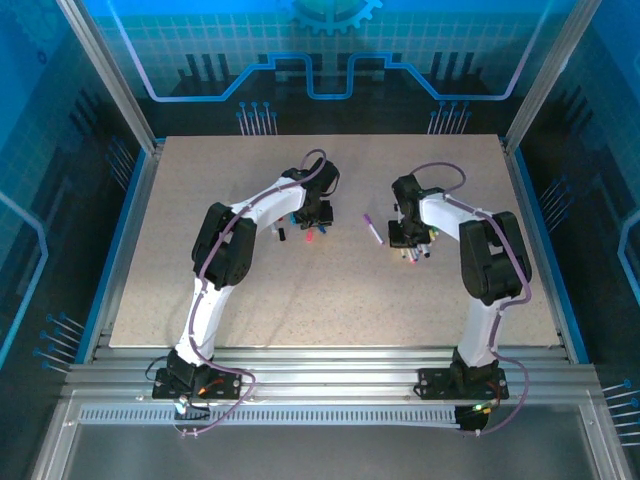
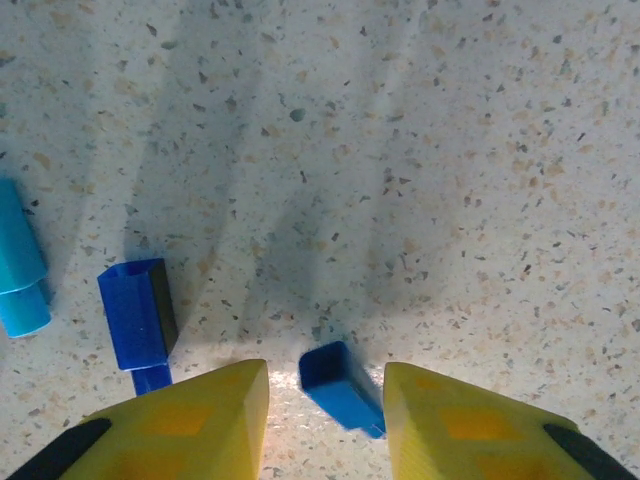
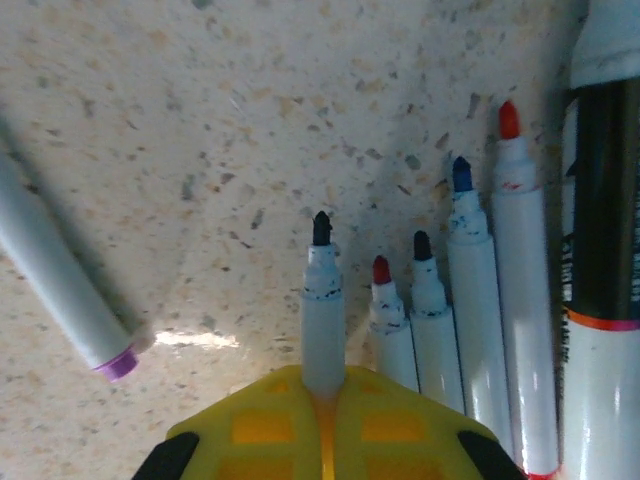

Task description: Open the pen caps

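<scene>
Left wrist view: the left gripper [image 2: 325, 375] stands spread, yellow fingertips [image 2: 200, 415] apart, a small blue cap [image 2: 338, 385] lying between them on the speckled table [image 2: 420, 180]; a second blue cap [image 2: 140, 312] rests at nine o'clock. Right wrist view: the right gripper [image 3: 323, 385] pinches an uncapped black-tipped pen [image 3: 322, 300]; bare pens [image 3: 480, 280] lie at three o'clock. The step appears to be setting a removed cap down; the next move likely calls for parking this pen and fetching the purple-ended pen [image 1: 372, 231].

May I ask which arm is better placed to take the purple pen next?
Probably right: the left end effector is open over a blue cap; the right end effector grips a pen but is nearer the purple one.
</scene>
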### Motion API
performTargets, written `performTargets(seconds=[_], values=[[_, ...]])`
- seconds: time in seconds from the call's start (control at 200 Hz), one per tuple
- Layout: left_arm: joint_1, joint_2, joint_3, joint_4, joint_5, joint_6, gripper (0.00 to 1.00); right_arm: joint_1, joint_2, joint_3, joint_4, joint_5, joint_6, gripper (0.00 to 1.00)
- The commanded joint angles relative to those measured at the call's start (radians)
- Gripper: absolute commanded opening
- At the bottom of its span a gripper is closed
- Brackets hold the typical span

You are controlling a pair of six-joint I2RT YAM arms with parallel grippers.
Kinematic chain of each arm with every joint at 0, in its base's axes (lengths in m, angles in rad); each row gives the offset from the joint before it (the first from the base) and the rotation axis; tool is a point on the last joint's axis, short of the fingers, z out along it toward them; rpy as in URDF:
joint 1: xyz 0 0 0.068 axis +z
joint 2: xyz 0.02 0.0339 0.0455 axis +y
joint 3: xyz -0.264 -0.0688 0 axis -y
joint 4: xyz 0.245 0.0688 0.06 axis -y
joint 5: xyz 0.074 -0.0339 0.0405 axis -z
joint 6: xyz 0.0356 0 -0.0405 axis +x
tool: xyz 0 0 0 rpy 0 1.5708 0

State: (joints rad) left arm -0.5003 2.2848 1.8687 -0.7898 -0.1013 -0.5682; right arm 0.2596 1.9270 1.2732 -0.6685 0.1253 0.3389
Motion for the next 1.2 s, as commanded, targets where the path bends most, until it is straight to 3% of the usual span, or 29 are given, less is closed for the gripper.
performTargets(seconds=[0.0, 0.43, 0.811, 1.196], values=[[-0.003, 0.023, 0.007, -0.037, -0.014, 0.014, 0.36, 0.011, 0.034, 0.042, -0.057, 0.055, 0.000, 0.10], [-0.004, -0.026, 0.018, -0.039, -0.025, 0.027, 0.37, 0.026, 0.035, 0.068, -0.111, 0.121, 0.015, 0.23], [-0.008, -0.105, -0.015, -0.009, -0.011, 0.022, 0.37, 0.084, -0.086, 0.066, -0.051, 0.066, 0.008, 0.25], [-0.010, -0.165, -0.082, 0.055, 0.067, -0.015, 0.36, 0.119, 0.049, 0.157, -0.004, 0.008, -0.009, 0.29]])
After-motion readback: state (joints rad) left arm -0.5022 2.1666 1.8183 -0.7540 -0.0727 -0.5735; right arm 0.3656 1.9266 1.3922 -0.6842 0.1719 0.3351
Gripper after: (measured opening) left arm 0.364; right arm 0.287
